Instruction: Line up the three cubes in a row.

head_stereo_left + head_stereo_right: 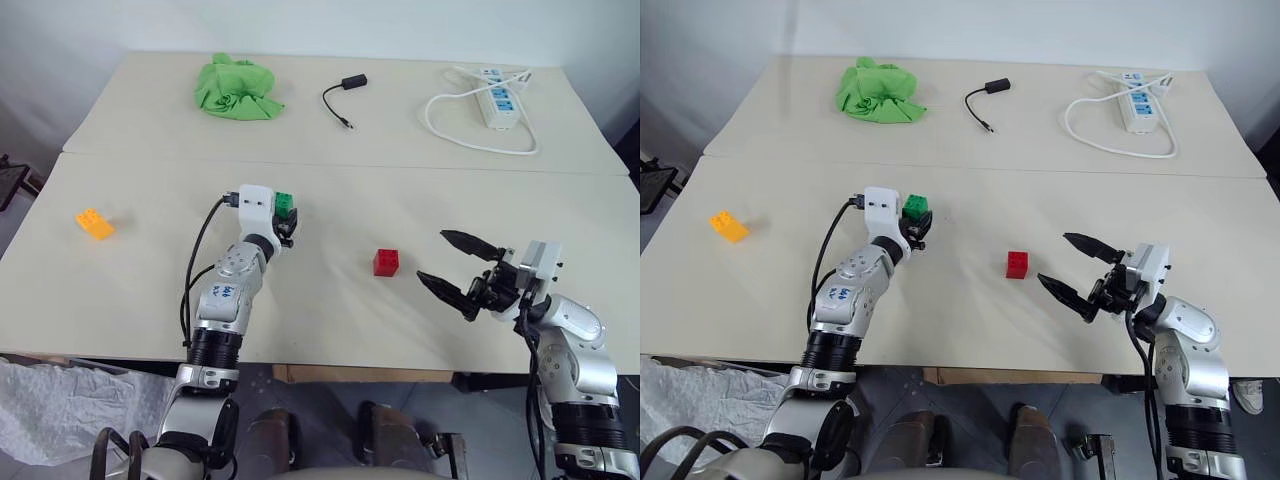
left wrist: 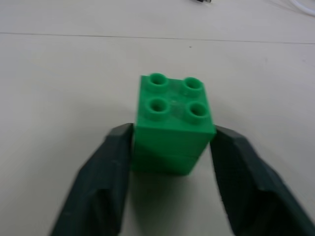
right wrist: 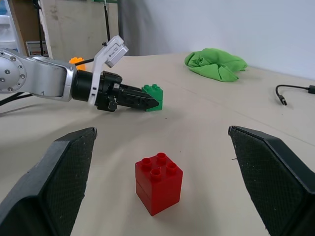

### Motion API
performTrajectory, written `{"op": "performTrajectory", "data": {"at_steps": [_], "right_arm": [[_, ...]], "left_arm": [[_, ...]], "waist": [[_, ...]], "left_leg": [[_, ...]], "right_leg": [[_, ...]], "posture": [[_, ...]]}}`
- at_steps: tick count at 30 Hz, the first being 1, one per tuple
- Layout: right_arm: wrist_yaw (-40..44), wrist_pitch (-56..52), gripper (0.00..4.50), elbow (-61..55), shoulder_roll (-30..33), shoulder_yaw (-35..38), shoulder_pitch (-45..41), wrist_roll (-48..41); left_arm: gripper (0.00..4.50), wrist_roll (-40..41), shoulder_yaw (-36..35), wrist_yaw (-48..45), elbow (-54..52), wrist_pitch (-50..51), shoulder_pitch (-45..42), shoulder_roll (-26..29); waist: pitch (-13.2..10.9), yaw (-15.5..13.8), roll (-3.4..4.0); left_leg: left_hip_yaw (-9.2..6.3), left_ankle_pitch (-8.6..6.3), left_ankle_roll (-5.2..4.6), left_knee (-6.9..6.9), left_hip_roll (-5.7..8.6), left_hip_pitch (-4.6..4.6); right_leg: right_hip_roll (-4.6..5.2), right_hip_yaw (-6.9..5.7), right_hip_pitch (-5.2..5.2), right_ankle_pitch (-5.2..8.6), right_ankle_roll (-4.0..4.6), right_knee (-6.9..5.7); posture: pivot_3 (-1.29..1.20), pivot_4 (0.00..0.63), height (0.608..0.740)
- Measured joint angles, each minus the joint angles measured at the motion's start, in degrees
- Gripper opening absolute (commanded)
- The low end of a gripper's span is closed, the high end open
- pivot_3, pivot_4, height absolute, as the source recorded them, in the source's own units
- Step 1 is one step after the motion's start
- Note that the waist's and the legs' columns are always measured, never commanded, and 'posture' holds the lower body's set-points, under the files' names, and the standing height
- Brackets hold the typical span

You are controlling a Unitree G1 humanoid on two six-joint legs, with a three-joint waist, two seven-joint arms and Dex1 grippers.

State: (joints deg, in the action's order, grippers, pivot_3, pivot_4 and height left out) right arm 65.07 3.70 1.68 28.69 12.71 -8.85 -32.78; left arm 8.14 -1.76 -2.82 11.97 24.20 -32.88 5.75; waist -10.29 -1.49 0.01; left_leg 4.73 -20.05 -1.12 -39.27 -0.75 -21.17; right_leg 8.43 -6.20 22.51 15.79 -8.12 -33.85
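Spread wide and gripping nothing, the right hand (image 1: pixel 455 271) is hovering just right of the red cube (image 1: pixel 387 262), which is sitting on the pale surface (image 1: pixel 330 320). Left of the red cube, the left hand (image 1: pixel 286 222) is pinching the green cube (image 2: pixel 173 123) between closed fingers. Far left of the red cube, the orange-yellow cube (image 1: pixel 94 223) is lying alone.

the light is bright, even and soft over the pale surface (image 1: pixel 330 300), with no hard glare on it; the red cube (image 1: pixel 387 262) casts a faint, short shadow just beside its base; beyond the red cube, the green cloth (image 1: pixel 237 88) shows gentle shading in its folds; the green cube (image 2: pixel 173 123) is slightly soft, and the left end effector's fingers (image 2: pixel 98 187) beside it are blurred.
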Motion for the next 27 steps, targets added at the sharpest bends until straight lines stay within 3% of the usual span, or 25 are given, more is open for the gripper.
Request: {"op": "performTrajectory", "data": {"at_steps": [5, 9, 12, 17, 21, 27], "right_arm": [[-0.35, 0.25, 4.50, -0.58, 0.00, 0.13, 1.84, 0.00], [-1.01, 0.22, 4.50, -2.74, 0.41, 1.57, 5.73, -0.15], [-1.02, 0.19, 4.50, -4.07, 1.68, 3.06, 7.88, -0.48], [-1.09, -0.12, 4.50, -7.08, 3.34, 6.84, 14.25, -1.65], [-1.67, -1.56, 4.50, -10.04, 3.37, 7.82, 17.40, -2.98], [-2.19, -3.81, 4.50, -13.23, 3.48, 8.34, 22.34, -4.44]], "left_arm": [[1.49, 1.14, -0.28, -10.38, 4.33, -7.70, -0.08, 4.73], [1.49, 4.28, -0.06, -31.96, 12.63, -20.75, -1.13, 12.46], [1.49, 7.67, -0.29, -48.42, 18.50, -32.28, -3.09, 15.26], [1.49, 5.67, 4.66, -73.39, 35.58, -41.53, -14.20, 19.39], [1.49, 2.97, 6.34, -78.80, 46.92, -44.73, -20.75, 15.33], [1.49, -1.89, 8.11, -81.99, 55.43, -49.30, -23.42, 13.09]], "waist": [[0.00, -0.02, 0.00], [0.00, 0.08, 0.00], [0.00, -0.04, 0.00], [0.00, -0.09, 0.00], [-0.01, 0.04, -0.03], [-0.07, 0.18, -0.12]], "left_leg": [[0.02, 0.00, 0.00, 0.00, 0.00, -0.01], [0.07, 0.00, 0.00, 0.00, 0.01, -0.01], [0.07, 0.00, 0.00, 0.00, 0.00, -0.03], [0.13, 0.00, -0.03, -0.01, 0.04, -0.04], [0.17, -0.01, -0.08, 0.00, 0.03, -0.05], [0.27, -0.02, -0.10, 0.01, 0.00, -0.07]], "right_leg": [[0.00, -0.01, 0.02, 0.00, 0.00, 0.01], [-0.02, -0.01, 0.03, 0.00, 0.00, 0.02], [-0.01, -0.01, 0.03, 0.00, 0.00, 0.04], [-0.03, -0.04, 0.02, -0.01, -0.02, 0.06], [-0.03, -0.02, 0.03, -0.03, -0.06, 0.06], [-0.02, 0.01, 0.11, -0.03, -0.07, 0.05]], "posture": [[0.00, 0.150, 0.740], [0.00, 0.150, 0.740], [0.00, 0.150, 0.740], [0.00, 0.150, 0.740], [0.00, 0.150, 0.740], [0.00, 0.150, 0.740]]}}
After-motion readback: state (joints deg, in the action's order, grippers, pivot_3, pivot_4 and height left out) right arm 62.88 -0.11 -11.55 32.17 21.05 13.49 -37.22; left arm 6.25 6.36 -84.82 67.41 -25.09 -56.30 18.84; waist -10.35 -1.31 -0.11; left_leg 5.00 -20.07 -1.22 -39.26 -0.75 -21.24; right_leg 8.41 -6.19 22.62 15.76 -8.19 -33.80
